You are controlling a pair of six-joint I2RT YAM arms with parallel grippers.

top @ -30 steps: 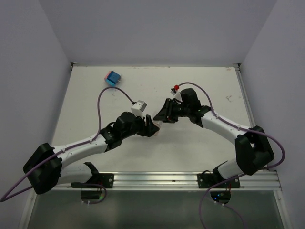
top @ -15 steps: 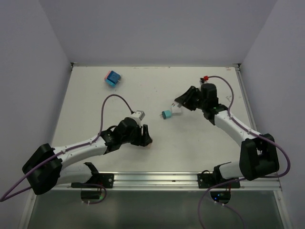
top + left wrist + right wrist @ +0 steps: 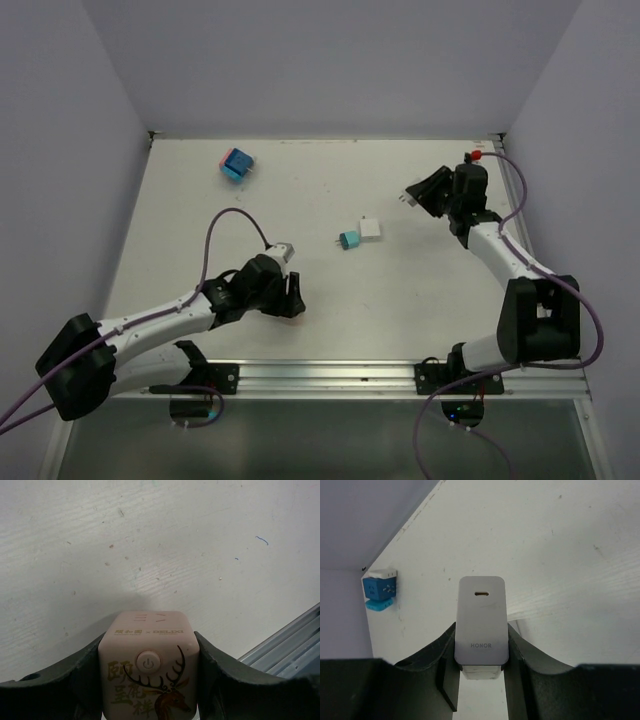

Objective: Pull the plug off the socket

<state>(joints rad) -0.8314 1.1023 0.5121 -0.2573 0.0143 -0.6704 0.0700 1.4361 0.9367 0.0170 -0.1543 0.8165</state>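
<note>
- On the near-left part of the worktop (image 3: 180, 230), the left pincer (image 3: 292, 297) is clenched on the socket (image 3: 148, 655), a pale pink cube.
- The face turned to the wrist camera carries a round power button and a deer drawing.
- Its black fingers (image 3: 65, 680) press against two opposite sides of the cube. I cannot tell whether the cube rests on the surface or hangs just above it.
- Right of the middle, toward the back, the right pincer (image 3: 410, 195) grasps the plug (image 3: 481, 615), a flat white charger marked HONOR.
- The plug has a small slot port in its outer end. Its lower half sits between the dark fingers (image 3: 425, 660), and its prongs stick out past the fingertips.
- Plug and socket are well apart, on opposite sides of the worktop, so the plug is out of the socket.
- Between the two arms, toward the middle, a teal adapter (image 3: 348, 240) and a white block (image 3: 371, 229) lie just beside each other. Neither pincer touches them.
- A blue cube (image 3: 237, 163) with a pink side stands near the back wall on the left, alone.
- A purple cable (image 3: 225, 215) arches up from the left arm's wrist.
- A metal rail (image 3: 330, 375) runs along the near edge, and the left wrist view catches a corner of it.
</note>
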